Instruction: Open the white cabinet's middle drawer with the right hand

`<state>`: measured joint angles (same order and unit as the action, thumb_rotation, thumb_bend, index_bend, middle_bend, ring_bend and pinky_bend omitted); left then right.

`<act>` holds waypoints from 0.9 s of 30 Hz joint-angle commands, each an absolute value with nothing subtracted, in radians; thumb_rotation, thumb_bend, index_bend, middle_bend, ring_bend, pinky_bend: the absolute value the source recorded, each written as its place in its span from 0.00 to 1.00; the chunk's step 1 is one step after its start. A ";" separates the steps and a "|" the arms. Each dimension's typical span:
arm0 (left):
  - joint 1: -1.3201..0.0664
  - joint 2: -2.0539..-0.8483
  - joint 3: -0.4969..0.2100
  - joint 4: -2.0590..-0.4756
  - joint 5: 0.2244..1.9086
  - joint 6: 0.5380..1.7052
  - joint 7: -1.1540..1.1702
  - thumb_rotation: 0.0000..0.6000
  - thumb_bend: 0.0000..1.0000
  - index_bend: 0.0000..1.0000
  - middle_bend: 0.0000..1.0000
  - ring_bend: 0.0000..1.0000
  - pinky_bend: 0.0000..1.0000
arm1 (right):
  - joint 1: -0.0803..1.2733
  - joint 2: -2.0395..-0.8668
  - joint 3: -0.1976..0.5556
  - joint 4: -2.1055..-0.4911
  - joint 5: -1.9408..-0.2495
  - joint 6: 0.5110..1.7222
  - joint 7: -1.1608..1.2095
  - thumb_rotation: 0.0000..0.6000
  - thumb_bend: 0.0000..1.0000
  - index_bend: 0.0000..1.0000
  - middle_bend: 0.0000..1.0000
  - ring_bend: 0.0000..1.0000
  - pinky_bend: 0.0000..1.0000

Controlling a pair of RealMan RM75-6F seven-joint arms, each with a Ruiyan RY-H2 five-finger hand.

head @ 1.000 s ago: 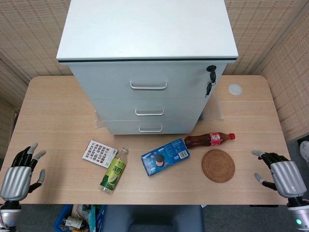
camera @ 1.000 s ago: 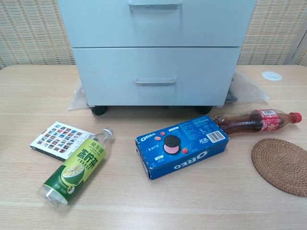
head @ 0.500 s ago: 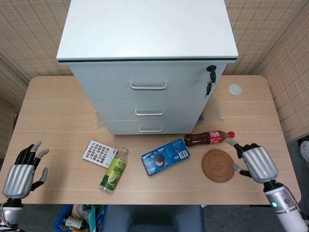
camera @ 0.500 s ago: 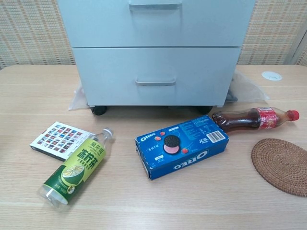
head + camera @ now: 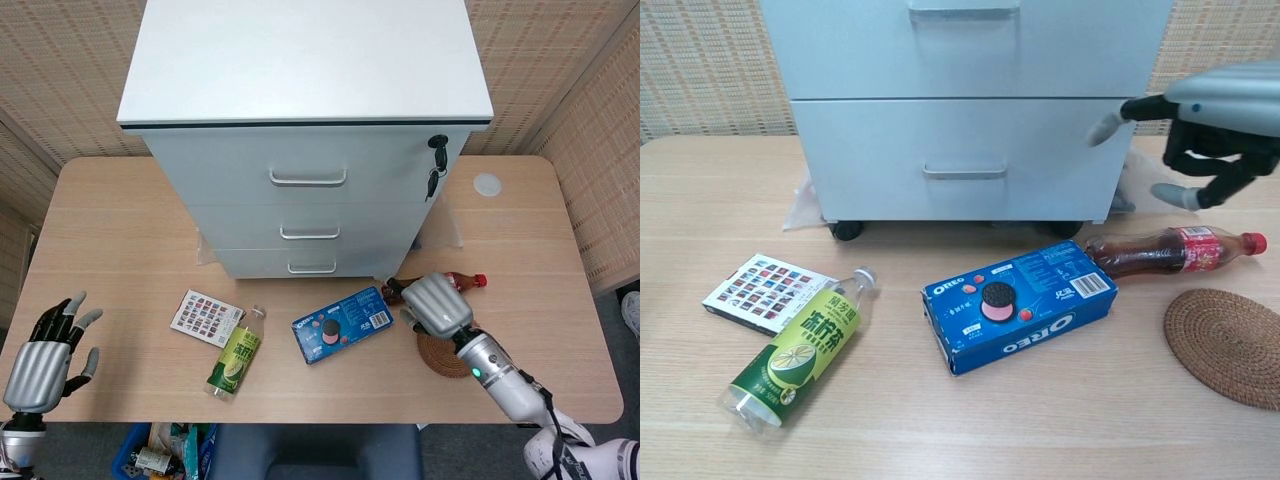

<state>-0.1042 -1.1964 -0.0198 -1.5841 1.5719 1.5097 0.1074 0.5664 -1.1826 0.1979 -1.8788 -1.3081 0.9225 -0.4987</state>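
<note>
The white cabinet stands at the back of the table with all three drawers closed. Its middle drawer carries a slim metal handle, which in the chest view sits at the very top. My right hand hovers over the cola bottle, in front of the cabinet's right corner, with its fingers apart and holding nothing. In the chest view that right hand is at the upper right, one finger pointing towards the cabinet front. My left hand rests open at the table's near left corner.
A cola bottle, a blue Oreo box, a green drink bottle and a patterned card packet lie before the cabinet. A woven coaster sits at the right. Keys hang from the cabinet's lock.
My right hand has swung in from the table's right edge, leftward and towards the cabinet, and now shows in the chest view. The left hand has barely shifted.
</note>
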 commanded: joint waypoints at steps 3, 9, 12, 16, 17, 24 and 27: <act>-0.104 -1.196 -0.017 -1.586 1.575 1.510 0.107 1.00 0.47 0.20 0.05 0.06 0.11 | 0.668 -1.273 0.232 -1.854 -1.176 0.868 -0.607 1.00 0.39 0.16 0.89 0.93 0.88; -0.102 -1.197 -0.014 -1.581 1.576 1.510 0.102 1.00 0.47 0.20 0.05 0.06 0.11 | 0.747 -1.337 0.231 -1.801 -1.078 0.853 -0.674 1.00 0.39 0.16 0.89 0.93 0.88; -0.101 -1.199 -0.013 -1.577 1.573 1.509 0.100 1.00 0.47 0.20 0.05 0.06 0.11 | 0.784 -1.370 0.227 -1.766 -1.043 0.853 -0.695 1.00 0.39 0.16 0.90 0.93 0.88; -0.101 -1.199 -0.014 -1.573 1.569 1.506 0.097 1.00 0.47 0.20 0.05 0.06 0.11 | 0.814 -1.403 0.219 -1.730 -1.019 0.864 -0.707 1.00 0.39 0.16 0.90 0.93 0.88; -0.101 -1.198 -0.014 -1.573 1.569 1.506 0.096 1.00 0.47 0.20 0.05 0.06 0.11 | 0.819 -1.409 0.218 -1.722 -1.016 0.866 -0.707 1.00 0.39 0.16 0.90 0.93 0.88; -0.099 -1.197 -0.013 -1.567 1.569 1.510 0.087 1.00 0.47 0.20 0.05 0.06 0.11 | 0.857 -1.443 0.199 -1.679 -0.995 0.872 -0.705 1.00 0.39 0.16 0.90 0.93 0.88; -0.098 -1.198 -0.013 -1.563 1.568 1.509 0.084 1.00 0.47 0.20 0.05 0.06 0.11 | 0.869 -1.449 0.188 -1.674 -0.989 0.877 -0.712 1.00 0.39 0.16 0.90 0.93 0.88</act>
<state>-0.0985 -1.1976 -0.0127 -1.5631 1.5682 1.5092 0.0841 0.8680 -1.4476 0.1893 -1.6748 -0.9902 0.8757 -0.7108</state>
